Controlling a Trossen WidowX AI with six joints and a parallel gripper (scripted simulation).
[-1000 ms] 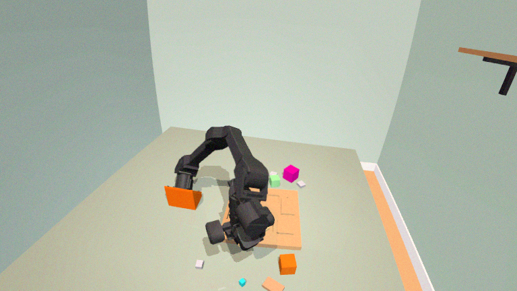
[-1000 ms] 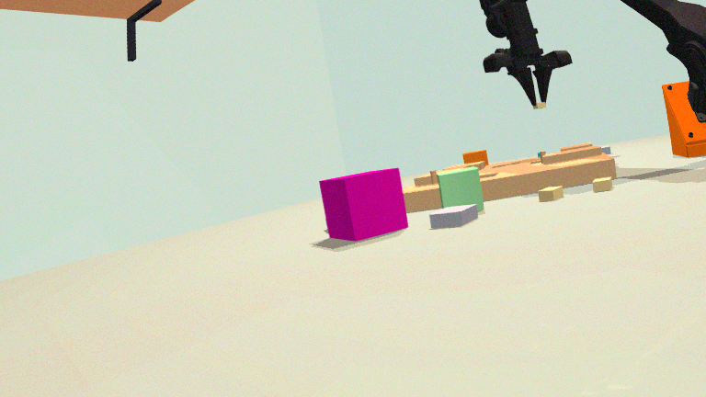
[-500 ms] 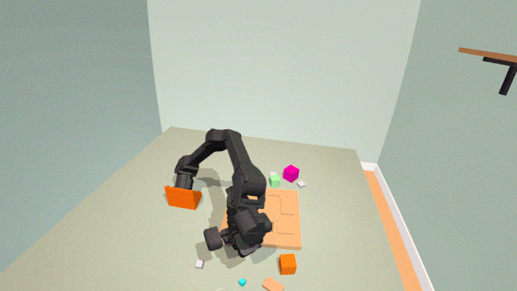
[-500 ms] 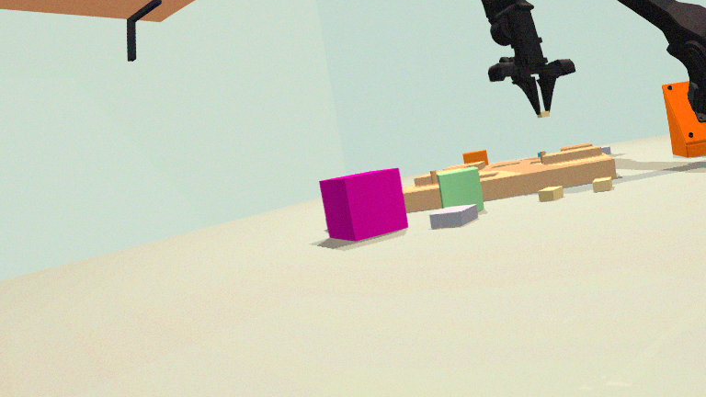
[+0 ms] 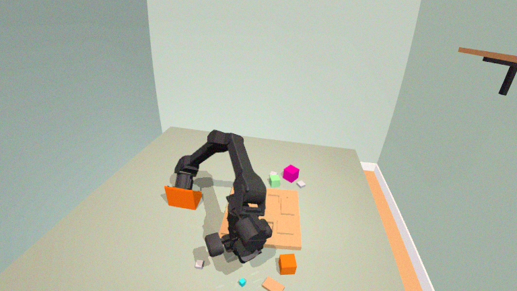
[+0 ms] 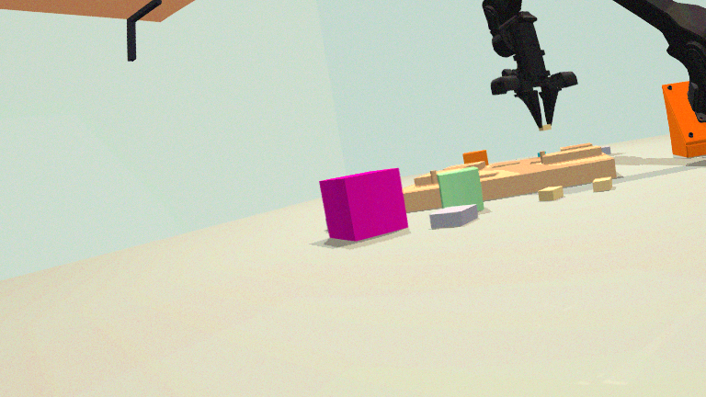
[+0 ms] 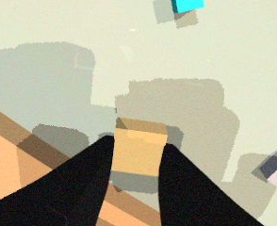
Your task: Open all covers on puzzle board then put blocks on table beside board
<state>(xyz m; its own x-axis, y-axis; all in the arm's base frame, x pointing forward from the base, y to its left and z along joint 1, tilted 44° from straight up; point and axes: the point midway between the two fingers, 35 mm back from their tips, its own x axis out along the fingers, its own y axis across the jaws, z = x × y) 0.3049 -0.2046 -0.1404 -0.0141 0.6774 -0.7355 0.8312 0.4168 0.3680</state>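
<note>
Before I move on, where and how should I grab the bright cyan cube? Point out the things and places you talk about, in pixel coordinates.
Grip two opposite upright sides of the cyan cube (image 5: 242,281) (image 7: 188,5), coming straight down from above: it sits low on the table, and nothing stands against it in the top view.

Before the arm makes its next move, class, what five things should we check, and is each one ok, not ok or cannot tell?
1. Gripper shut on the tan block: ok.
2. Held block raised above the puzzle board: ok.
3. Held block resting on the table: not ok, it is in the air.
4. Two other tan blocks on the table beside the board: ok.
5. Every cover open: cannot tell, the arm hides part of the board.
</note>
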